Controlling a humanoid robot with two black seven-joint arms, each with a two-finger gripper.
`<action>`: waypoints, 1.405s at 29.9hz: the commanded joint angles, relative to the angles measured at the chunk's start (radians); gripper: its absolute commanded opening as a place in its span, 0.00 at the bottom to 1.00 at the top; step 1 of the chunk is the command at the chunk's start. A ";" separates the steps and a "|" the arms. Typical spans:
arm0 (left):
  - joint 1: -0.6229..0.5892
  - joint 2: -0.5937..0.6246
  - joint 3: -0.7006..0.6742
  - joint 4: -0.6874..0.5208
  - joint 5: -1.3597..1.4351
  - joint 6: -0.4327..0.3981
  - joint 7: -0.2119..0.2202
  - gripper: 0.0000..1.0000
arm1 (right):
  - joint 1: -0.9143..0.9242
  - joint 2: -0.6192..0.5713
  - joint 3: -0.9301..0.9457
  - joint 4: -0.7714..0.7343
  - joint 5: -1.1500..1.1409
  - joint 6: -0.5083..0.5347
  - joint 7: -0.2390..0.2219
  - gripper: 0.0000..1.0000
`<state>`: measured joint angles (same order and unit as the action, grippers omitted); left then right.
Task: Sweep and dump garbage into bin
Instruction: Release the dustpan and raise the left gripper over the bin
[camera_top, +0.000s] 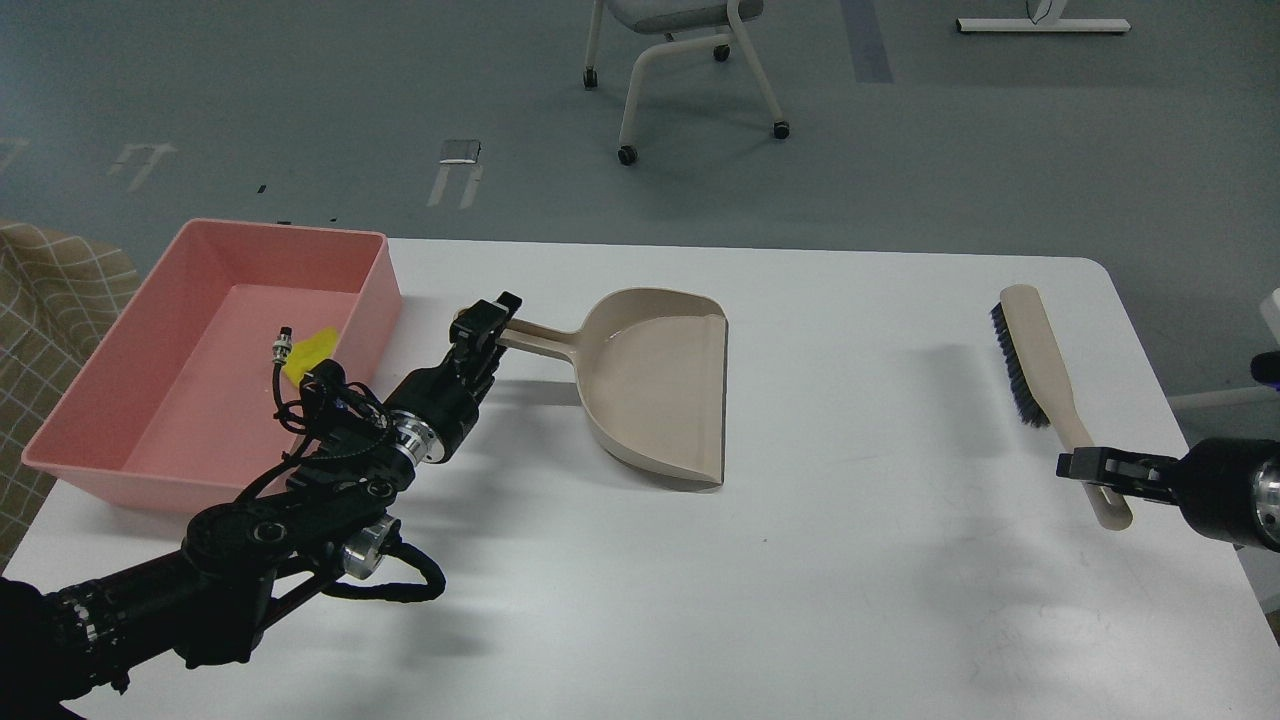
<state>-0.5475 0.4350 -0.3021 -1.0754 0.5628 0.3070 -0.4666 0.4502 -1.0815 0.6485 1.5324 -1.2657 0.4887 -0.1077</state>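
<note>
The pink bin (120, 400) stands at the table's left edge. A yellow sponge (310, 352) lies inside it, partly hidden by my left arm's cables. The bread slice is not in view. My left gripper (482, 322) is shut on the handle of the beige dustpan (655, 385), which rests on the table with its pan empty. My right gripper (1092, 470) is shut on the handle of the beige hand brush (1035, 358), whose dark bristles face left, near the table's right edge.
The white table (800, 580) spans the view. A rolling chair (680, 70) stands on the grey floor behind it. A checked beige cloth (50, 290) lies past the bin's left side.
</note>
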 joint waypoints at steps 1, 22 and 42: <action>0.008 0.071 -0.003 -0.073 -0.006 0.001 0.000 0.97 | -0.004 -0.024 0.000 0.008 0.000 0.000 0.002 0.02; 0.003 0.327 -0.067 -0.253 -0.024 -0.014 -0.001 0.98 | -0.050 -0.026 0.002 0.028 -0.004 0.000 0.000 0.02; -0.003 0.373 -0.161 -0.282 -0.064 -0.040 -0.003 0.98 | -0.050 -0.018 0.039 0.028 -0.001 0.000 -0.001 0.55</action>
<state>-0.5505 0.8062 -0.4548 -1.3576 0.5075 0.2675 -0.4697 0.3992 -1.0994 0.6832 1.5585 -1.2670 0.4887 -0.1089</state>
